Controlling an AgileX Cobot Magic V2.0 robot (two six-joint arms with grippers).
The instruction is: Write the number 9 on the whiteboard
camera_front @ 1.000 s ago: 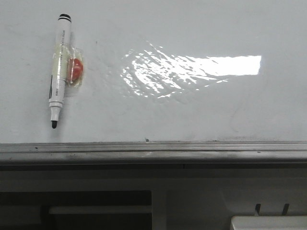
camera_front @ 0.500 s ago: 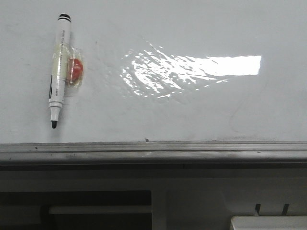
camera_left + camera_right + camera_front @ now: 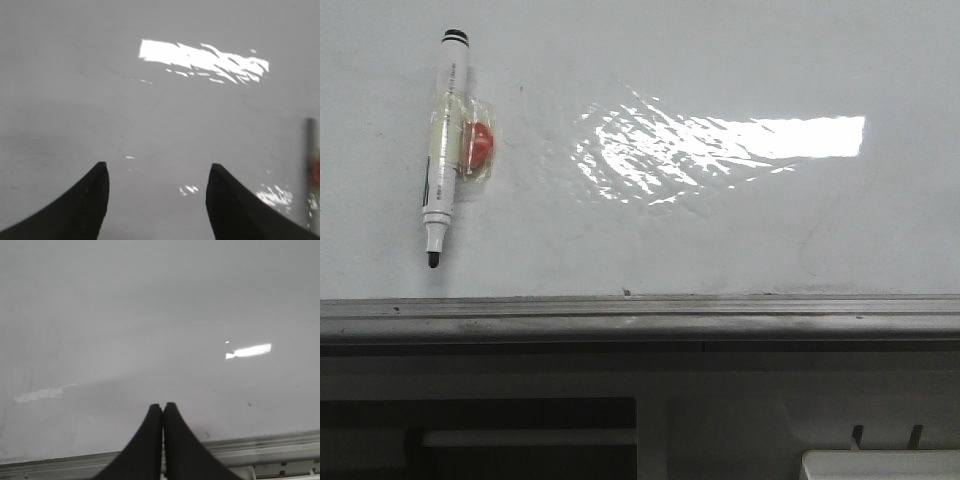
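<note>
Glossy white-grey surface of the whiteboard (image 3: 720, 230) is seen in the front view, marked by faint smudges and a bright glare patch (image 3: 720, 145) right of centre. No drawn line of the number 9 can be made out on the board. A white-barrelled marker (image 3: 442, 145) with a black cap end uppermost and a dark tip pointing down is fixed near the upper left, slightly tilted; a red round piece under clear tape (image 3: 477, 147) is seen touching its right side. The grey metal frame rail (image 3: 640, 315) is seen running along the lower edge of the board, with dark structure below it. Neither gripper is shown in this view.

Left wrist view: the left gripper (image 3: 157, 172) is shown with its two dark fingers (image 3: 87, 205) spread well apart and nothing between them, facing the bare board. A blurred upright object is seen at the edge of the view; it is the taped marker.

Right wrist view: the right gripper (image 3: 163, 406) is shown with its fingertips pressed together, nothing held, close to the frame rail (image 3: 260, 445) and facing blank board
</note>
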